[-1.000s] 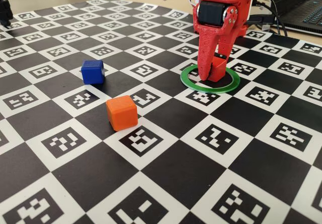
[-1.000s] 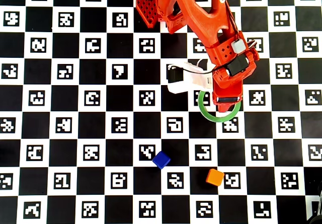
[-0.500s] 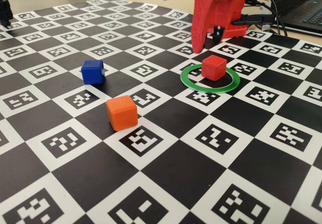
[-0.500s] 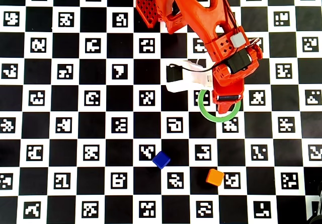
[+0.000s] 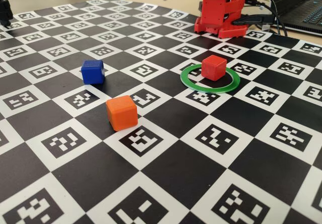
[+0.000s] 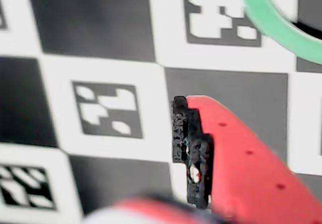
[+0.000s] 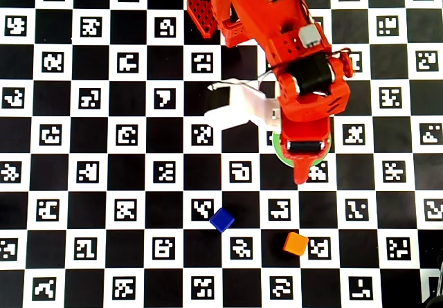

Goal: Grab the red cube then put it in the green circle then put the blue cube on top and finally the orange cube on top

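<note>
Fixed view: red cube (image 5: 214, 67) sat inside the green circle (image 5: 210, 78), right of centre in the frame, resting toward the ring's back edge w/ nothing touching it. Blue cube (image 5: 92, 71) sat left of centre on the checkered surface (image 5: 166, 163), well apart from the ring. Orange cube (image 5: 122, 113) lay nearer the camera, lower & a bit right of the blue one, not touching it. Only the arm's red base (image 5: 221, 7) & small bits of the tool's finger tips showed at the top of this frame.

Overhead view: the arm reached down from top centre, & the tool (image 7: 302, 173) hung over the ring, covering most of it; only slivers of green (image 7: 277, 149) showed beside it, red cube hidden underneath. Tool tip pointed toward the bottom of the frame, just past the ring's lower edge. Blue cube (image 7: 221, 219) lay below & left of the tip, orange cube (image 7: 295, 243) lower still, almost straight under the tip.

Wrist view: one red finger w/ a black pad (image 6: 191, 148) showed lower right, blurred, an arc of the ring (image 6: 274, 25) upper right. Nothing was held against that finger; whether the tool was spread or pressed together, can't tell.
</note>
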